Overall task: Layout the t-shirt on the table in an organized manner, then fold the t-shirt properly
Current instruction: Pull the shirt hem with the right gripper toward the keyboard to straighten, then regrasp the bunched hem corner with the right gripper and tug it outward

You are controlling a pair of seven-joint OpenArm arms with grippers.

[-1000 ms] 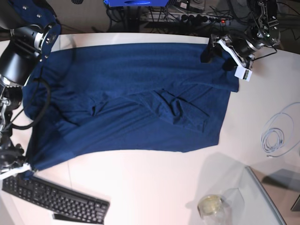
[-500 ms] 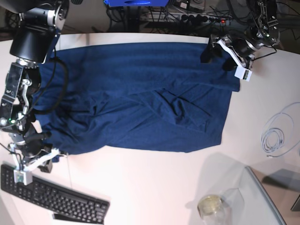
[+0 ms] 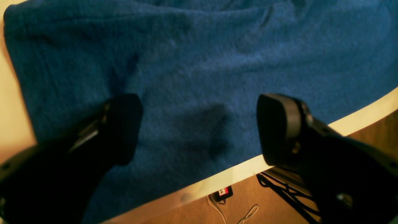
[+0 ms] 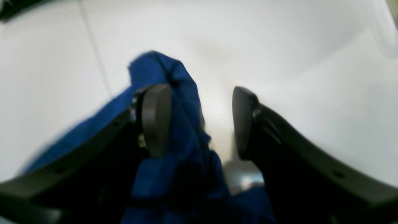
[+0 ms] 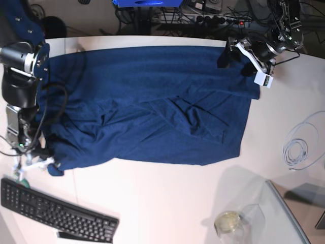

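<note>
Navy cloth: my soft dark-blue t-shirt lies lengthwise left-right, rumpled, on the smooth white table.
Left claw: spread wide, empty.
Right claw: parted, a fabric corner between its fingers.

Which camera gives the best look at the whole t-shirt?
The base view: the t-shirt shows almost whole, spread and wrinkled on the table. The left wrist view shows only flat fabric at the table's edge; the right wrist view only a bunched bit.

soft matt t-shirt (cloth), smooth table
</note>
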